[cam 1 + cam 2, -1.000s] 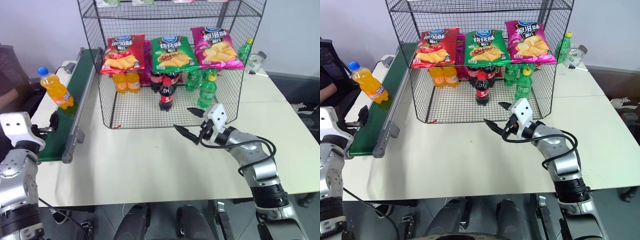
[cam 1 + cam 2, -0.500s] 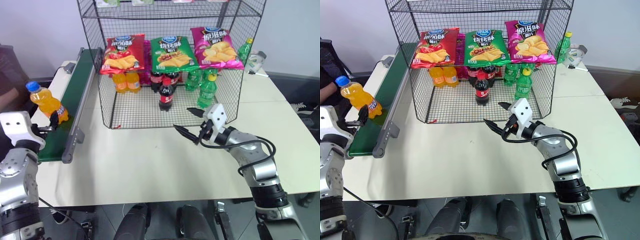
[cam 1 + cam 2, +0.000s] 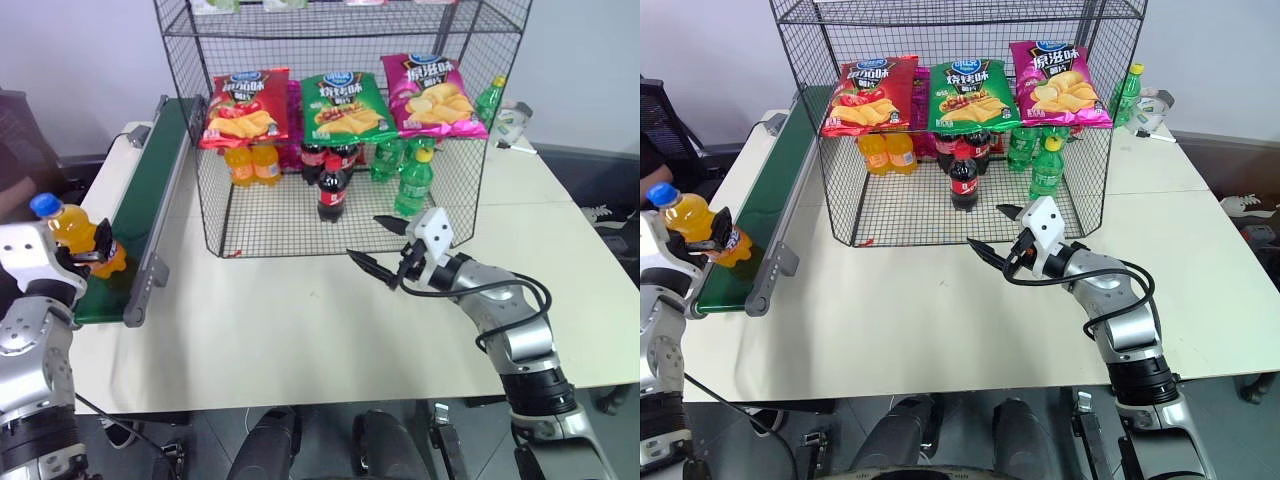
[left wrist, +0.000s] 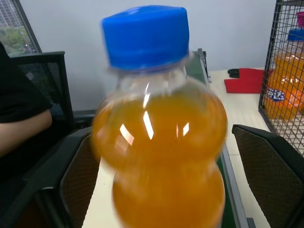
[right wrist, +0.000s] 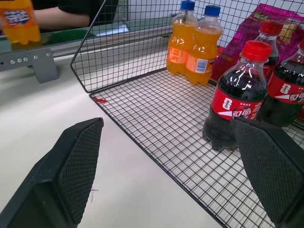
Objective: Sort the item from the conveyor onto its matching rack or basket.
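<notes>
The item [image 3: 72,228], an orange soda bottle with a blue cap, stands at the near end of the conveyor [image 3: 150,170]. It sits between the fingers of my left gripper [image 3: 88,246]. In the left wrist view the item [image 4: 156,142] spans nearly the whole gap. One finger [image 4: 80,190] meets its side and the other [image 4: 270,175] is a sliver away, so the jaws still stand wide. The black wire rack [image 3: 340,60] rises at mid-table. My right gripper [image 3: 366,238] hovers open and empty just outside its front edge.
Inside the rack, orange bottles [image 3: 252,163] stand at the left, cola bottles [image 3: 333,190] in the middle and green bottles [image 3: 412,180] at the right, under three hung chip bags [image 3: 346,105]. A person's arm [image 4: 23,128] rests beyond the belt. The white table [image 3: 300,320] lies bare in front.
The item rode down the belt toward me and arrived between my left gripper's fingers. Neither arm shifted.
</notes>
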`<action>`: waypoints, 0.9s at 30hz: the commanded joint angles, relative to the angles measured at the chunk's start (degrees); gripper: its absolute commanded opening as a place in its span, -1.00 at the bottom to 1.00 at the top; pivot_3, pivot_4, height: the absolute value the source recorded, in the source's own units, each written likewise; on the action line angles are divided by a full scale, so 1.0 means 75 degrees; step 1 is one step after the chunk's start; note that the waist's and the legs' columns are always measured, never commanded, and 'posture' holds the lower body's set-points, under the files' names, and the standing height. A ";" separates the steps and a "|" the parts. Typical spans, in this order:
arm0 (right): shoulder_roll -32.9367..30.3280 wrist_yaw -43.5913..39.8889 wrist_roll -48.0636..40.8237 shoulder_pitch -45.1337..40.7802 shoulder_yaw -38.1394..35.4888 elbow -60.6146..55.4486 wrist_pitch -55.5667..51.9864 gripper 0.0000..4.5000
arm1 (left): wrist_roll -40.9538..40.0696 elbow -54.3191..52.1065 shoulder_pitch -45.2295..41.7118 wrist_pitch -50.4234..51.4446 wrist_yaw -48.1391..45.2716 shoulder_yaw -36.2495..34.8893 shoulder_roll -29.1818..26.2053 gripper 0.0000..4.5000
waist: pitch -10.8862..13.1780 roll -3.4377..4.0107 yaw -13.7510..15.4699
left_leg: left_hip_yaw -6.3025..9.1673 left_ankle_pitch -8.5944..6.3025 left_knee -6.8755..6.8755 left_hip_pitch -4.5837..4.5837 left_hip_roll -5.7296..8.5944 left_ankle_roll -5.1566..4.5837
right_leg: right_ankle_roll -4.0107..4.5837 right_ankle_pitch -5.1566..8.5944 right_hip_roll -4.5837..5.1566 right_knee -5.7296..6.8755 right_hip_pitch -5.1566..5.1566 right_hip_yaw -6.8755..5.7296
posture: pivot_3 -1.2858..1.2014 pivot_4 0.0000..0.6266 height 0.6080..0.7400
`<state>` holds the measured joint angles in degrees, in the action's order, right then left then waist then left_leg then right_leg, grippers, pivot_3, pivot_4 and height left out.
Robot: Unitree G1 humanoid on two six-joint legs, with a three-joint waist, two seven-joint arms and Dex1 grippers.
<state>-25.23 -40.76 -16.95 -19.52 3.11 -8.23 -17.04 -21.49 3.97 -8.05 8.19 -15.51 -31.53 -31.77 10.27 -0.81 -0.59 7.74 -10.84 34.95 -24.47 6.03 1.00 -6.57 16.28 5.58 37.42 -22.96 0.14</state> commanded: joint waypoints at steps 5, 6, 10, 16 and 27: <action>0.0028 -0.0003 -0.0026 -0.0063 -0.0034 -0.0312 0.0128 1.00 | -0.0107 -0.0288 -0.0013 -0.0150 0.0021 -0.0264 -0.0081 0.12 | 0.0000 -0.0001 0.0003 | 0.0000 0.0000 0.0000 0.0000 0.0000 0.0000 | 0.0000 0.0000 0.0000 0.0000 0.0002 0.0000 | 0.03 -0.52 1.00; 0.0024 -0.0007 -0.0028 -0.0068 -0.0036 -0.0312 0.0125 1.00 | -0.0126 -0.0352 -0.0029 -0.0171 -0.0002 -0.0279 -0.0105 0.12 | 0.0000 -0.0001 0.0003 | 0.0000 0.0000 0.0000 0.0000 0.0000 0.0000 | 0.0000 0.0000 0.0000 0.0000 0.0001 0.0000 | 0.03 -0.52 1.00; -0.0009 -0.0029 -0.0042 -0.0076 -0.0066 -0.0313 0.0117 1.00 | -0.0475 -0.0767 -0.0237 0.0030 -0.0157 -0.0365 -0.0231 0.12 | 0.0000 -0.0002 0.0004 | 0.0000 0.0000 0.0001 0.0000 0.0000 0.0000 | 0.0000 0.0000 0.0000 0.0001 0.0002 -0.0001 | 0.03 -0.52 1.00; -0.0100 -0.0102 -0.0074 -0.0094 -0.0133 -0.0333 0.0100 1.00 | -0.1460 -0.1972 -0.0844 0.1067 -0.0851 0.0008 -0.0674 0.12 | 0.0000 -0.0012 0.0017 | 0.0005 0.0000 0.0008 -0.0003 0.0001 0.0000 | 0.0000 0.0000 0.0000 0.0000 0.0005 -0.0007 | 0.03 -0.52 1.00; -0.0157 -0.0032 -0.0045 -0.0020 -0.0265 -0.0368 0.0177 1.00 | -0.0783 -0.2196 -0.1720 0.2119 -0.0686 0.2620 0.0161 0.12 | 0.0001 -0.0006 -0.0001 | 0.0000 0.0002 0.0003 -0.0001 0.0001 0.0001 | -0.0001 0.0000 -0.0004 0.0006 0.0030 -0.0002 | 0.03 -0.52 1.00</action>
<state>-26.00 -41.27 -16.99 -19.45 2.59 -8.59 -16.98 -31.03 -13.41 -19.05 25.85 -23.58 -13.21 -31.55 10.28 -0.86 -0.60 7.74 -10.82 34.98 -24.48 6.03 1.01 -6.58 16.27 5.54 37.47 -22.73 0.12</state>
